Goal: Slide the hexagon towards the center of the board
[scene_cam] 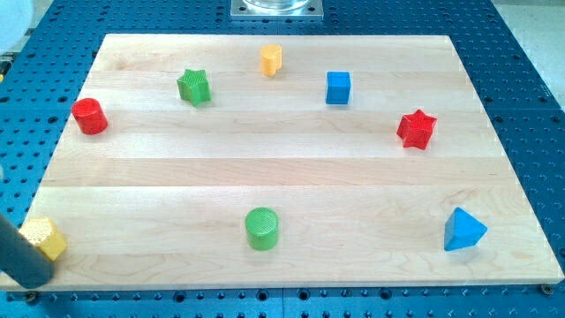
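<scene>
The yellow hexagon (44, 238) lies at the board's bottom-left corner, close to the left edge. My dark rod comes in from the view's left edge and ends at my tip (33, 279), just below and left of the hexagon, near or touching it. The wooden board (282, 177) fills most of the view.
A red cylinder (89, 117) is at the left, a green star (193, 87) and a yellow block (271, 59) at the top, a blue cube (338, 88) top right, a red star (417, 129) right, a blue triangle (463, 230) bottom right, a green cylinder (262, 228) bottom middle.
</scene>
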Robot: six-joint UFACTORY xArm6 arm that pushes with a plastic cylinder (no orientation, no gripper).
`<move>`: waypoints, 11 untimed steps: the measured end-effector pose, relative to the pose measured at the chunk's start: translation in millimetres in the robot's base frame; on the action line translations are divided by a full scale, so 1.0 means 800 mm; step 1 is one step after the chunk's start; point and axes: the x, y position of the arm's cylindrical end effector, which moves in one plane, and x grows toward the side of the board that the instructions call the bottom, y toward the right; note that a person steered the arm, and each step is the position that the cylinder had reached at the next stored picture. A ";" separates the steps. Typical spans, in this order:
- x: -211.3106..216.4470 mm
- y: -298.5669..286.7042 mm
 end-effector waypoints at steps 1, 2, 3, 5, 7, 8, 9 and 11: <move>-0.001 -0.029; -0.028 0.005; -0.052 0.068; -0.027 -0.020; -0.057 0.063; -0.047 0.010; -0.074 0.016; -0.081 0.100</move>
